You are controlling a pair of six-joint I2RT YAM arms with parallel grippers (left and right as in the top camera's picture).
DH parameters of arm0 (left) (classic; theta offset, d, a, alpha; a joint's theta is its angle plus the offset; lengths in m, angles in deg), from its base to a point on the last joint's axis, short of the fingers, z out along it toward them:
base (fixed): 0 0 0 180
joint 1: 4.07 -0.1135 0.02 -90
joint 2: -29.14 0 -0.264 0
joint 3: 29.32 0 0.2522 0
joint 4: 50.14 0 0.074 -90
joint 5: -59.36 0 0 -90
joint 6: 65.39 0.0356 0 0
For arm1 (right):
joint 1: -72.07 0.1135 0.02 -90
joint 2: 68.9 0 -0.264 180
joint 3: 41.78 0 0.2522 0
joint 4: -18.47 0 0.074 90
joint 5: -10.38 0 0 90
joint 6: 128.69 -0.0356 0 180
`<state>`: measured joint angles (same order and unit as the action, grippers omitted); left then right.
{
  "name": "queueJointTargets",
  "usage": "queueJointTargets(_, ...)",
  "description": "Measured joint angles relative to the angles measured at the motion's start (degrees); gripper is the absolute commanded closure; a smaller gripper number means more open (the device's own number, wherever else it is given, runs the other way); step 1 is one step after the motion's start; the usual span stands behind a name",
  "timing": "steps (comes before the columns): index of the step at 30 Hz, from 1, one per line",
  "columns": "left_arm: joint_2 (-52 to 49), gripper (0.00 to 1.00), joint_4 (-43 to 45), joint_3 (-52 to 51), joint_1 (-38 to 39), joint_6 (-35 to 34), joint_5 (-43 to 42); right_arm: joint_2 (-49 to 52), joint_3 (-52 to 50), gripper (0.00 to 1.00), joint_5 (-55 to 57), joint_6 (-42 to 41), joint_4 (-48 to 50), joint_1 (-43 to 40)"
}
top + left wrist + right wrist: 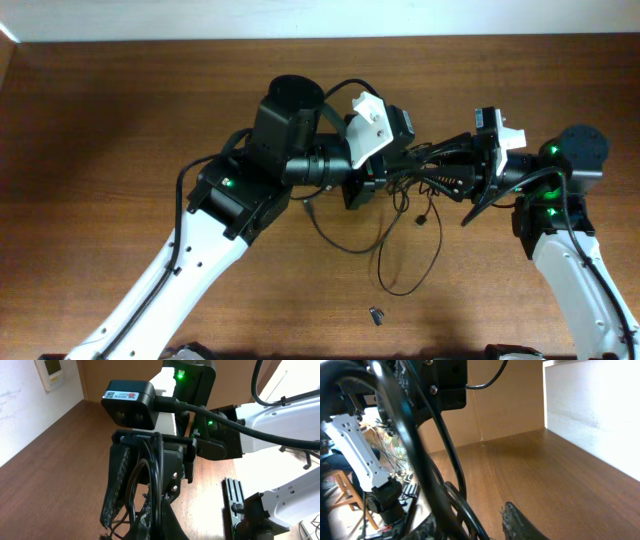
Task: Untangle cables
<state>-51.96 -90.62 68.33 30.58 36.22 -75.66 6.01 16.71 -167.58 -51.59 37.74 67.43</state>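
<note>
**Both my tools meet over the cable knot at mid-tabletop**

My left tool (395, 178) reaches in from the left and my right tool (440, 172) from the right. The two come nose to nose above the middle of the tabletop (120, 120), a little toward the far side. The cables (440, 240) are bunched in the narrow space between them. From that bunch one cord drops toward the near side in a long open loop, and another sweeps out low to the left under my left wrist. A short end with a small plug (425, 218) hangs just below the bunch.

In the left wrist view my right tool faces the lens, and its fingers (116, 480) stand spread with several black cords running through the gap. I cannot tell whether any pad bites on them. My right wrist's black camera box (130, 402) sits just above those fingers.

I cannot tell whether my left tool is spread or pressed together, because cords and housing cover its tips.

A tiny dark loose piece (377, 316) lies alone on the wood, near of the loop and well apart from it
</note>
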Motion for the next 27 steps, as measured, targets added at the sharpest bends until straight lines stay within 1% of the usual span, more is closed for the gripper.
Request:
queueJointTargets(3,0.0,1.00,-0.1,0.0,0.0,0.0,1.2,0.0,0.0,0.33,0.0,0.1,0.0,0.0)
queueJointTargets(5,0.0,1.00,-1.2,0.0,0.0,0.0,3.0,0.0,0.0,0.33,0.0,0.0,0.0,0.0)
queueJointTargets(6,0.0,1.00,-3.1,0.0,0.0,0.0,4.7,0.0,0.0,0.35,0.0,0.0,0.0,0.0)
queueJointTargets(7,0.0,1.00,-4.1,0.0,0.0,0.1,5.8,0.0,0.0,0.47,0.0,0.0,0.0,0.0)
queueJointTargets(8,0.0,1.00,-4.6,0.0,0.0,0.2,6.8,0.0,0.0,0.64,0.0,0.1,0.0,0.0)
queueJointTargets(9,0.0,1.00,-4.9,0.0,0.0,0.2,7.7,0.0,0.0,0.67,0.0,0.1,-0.1,0.0)
queueJointTargets(10,0.0,1.00,-5.0,0.0,0.0,0.2,8.6,0.0,0.0,0.62,0.0,0.1,0.0,0.0)
queueJointTargets(11,0.0,1.00,-4.9,0.0,0.0,0.2,9.2,0.0,0.0,0.55,0.0,-0.1,0.0,0.0)
queueJointTargets(13,0.0,1.00,-4.3,0.0,0.0,0.2,9.6,0.0,0.0,0.55,0.0,0.0,0.0,0.0)
queueJointTargets(14,0.0,1.00,-3.7,0.0,0.0,0.2,9.8,0.0,0.0,0.57,0.0,0.0,0.0,0.0)
queueJointTargets(15,0.0,1.00,-2.9,0.0,0.0,-0.3,9.9,0.0,0.0,0.62,0.0,0.0,0.0,0.0)
queueJointTargets(16,0.0,1.00,-2.3,0.0,0.0,-0.5,9.9,0.0,0.0,0.73,0.0,0.1,0.0,0.0)
queueJointTargets(18,0.0,1.00,-1.4,0.0,0.0,-0.9,9.9,0.0,0.0,0.82,0.0,0.4,0.1,0.0)
queueJointTargets(20,0.0,1.00,-1.3,0.0,0.0,-1.2,9.9,0.0,0.0,0.96,0.0,0.2,0.0,0.0)
queueJointTargets(25,0.1,1.00,-1.9,0.0,-0.8,-1.2,10.5,0.0,0.0,0.96,0.0,0.1,0.0,0.0)
queueJointTargets(26,0.1,0.93,-2.4,0.0,-1.5,-1.2,10.6,0.0,0.0,0.96,0.0,0.0,0.0,0.0)
queueJointTargets(27,0.1,0.71,-2.9,0.0,-2.2,-1.2,10.6,0.0,0.0,0.96,0.0,0.0,0.0,0.1)
